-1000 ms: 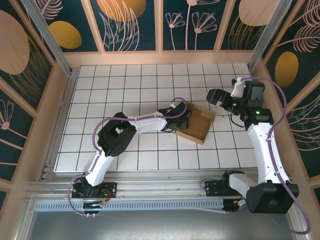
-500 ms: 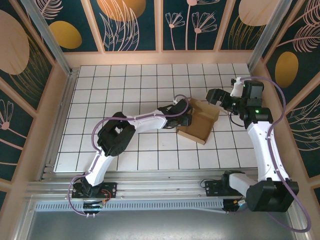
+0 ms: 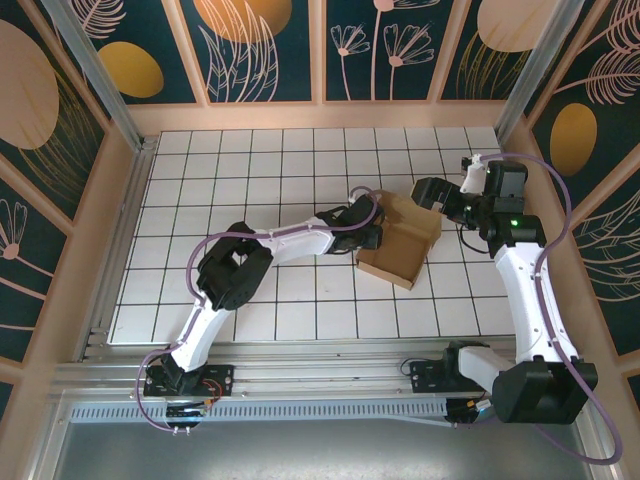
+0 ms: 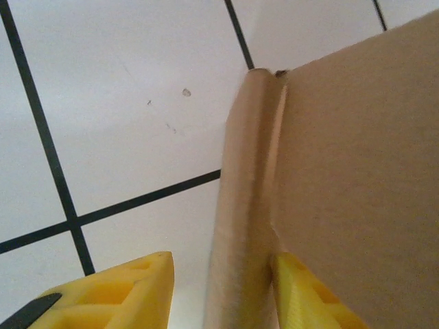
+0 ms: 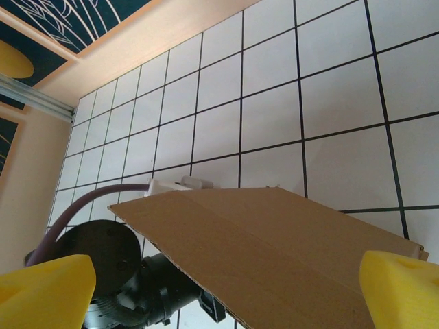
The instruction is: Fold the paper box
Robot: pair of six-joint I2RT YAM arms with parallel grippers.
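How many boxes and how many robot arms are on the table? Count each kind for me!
Box: 1
Arms: 2, the left arm and the right arm
Total: 3

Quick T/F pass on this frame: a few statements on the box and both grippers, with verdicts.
1. The left gripper straddles a wall of the box. True.
2. The right gripper is shut on a flap. False: its jaws stand wide open.
3. The box is a flat sheet. False: it is a shallow tray with raised walls.
4. The table is white with a black grid. True.
5. The box lies at the table's left edge. False: it sits right of centre, between the two grippers.
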